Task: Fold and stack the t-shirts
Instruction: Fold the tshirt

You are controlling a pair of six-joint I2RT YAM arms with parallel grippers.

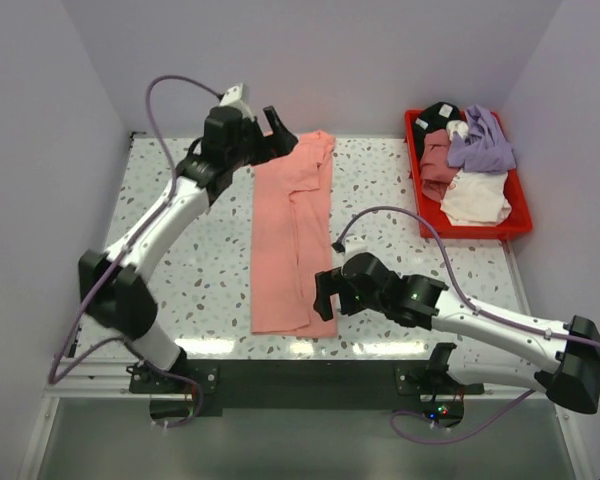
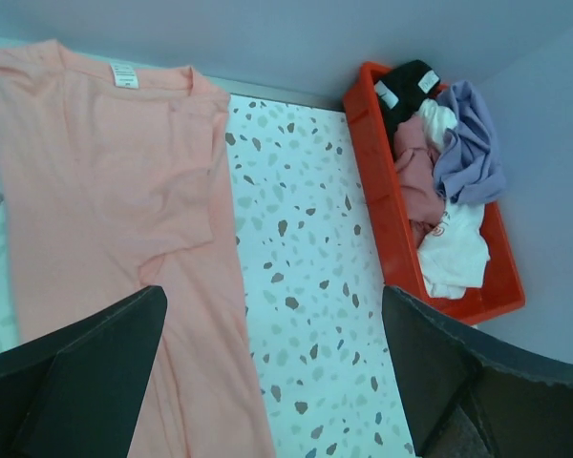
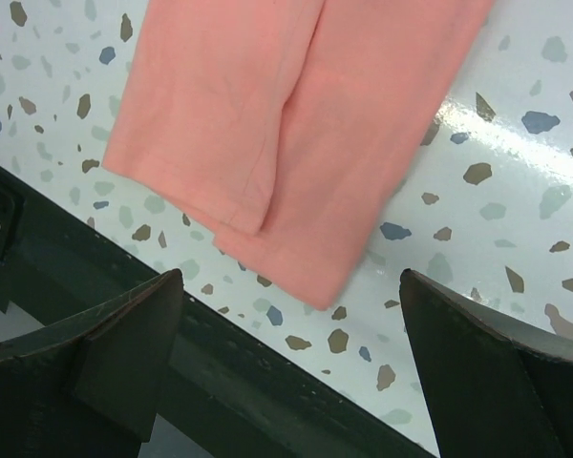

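Lying on the table: a salmon-pink t-shirt (image 1: 292, 240) of soft thin cloth, folded lengthwise into a long narrow strip, with the collar end far and the hem end near.
Pink shirt detail: a small white label sits at the neckline. One sleeve is turned in over the body, and a fold edge runs down the length. The hem corner at the near end is doubled over and lies close to the dark rail at the table's edge.
Table (image 1: 400, 180): flat and glossy, white with grey and brown speckles like terrazzo.
Left gripper (image 1: 280, 135): dark matte wedge-shaped fingers spread wide apart, holding nothing, above the collar end of the pink shirt.
Right gripper (image 1: 323, 295): fingers likewise spread wide and empty, over the hem end at its right corner.
Bin (image 1: 520, 225): a red plastic rectangular tray with low walls, at the far right of the table.
Inside the bin: a crumpled heap with a black shirt (image 1: 440, 112) at the far end, a lavender shirt (image 1: 483, 140) draped on top, a dusty rose shirt (image 1: 438, 165) along the left wall, and a white shirt (image 1: 475, 198) with a small red mark at the near end.
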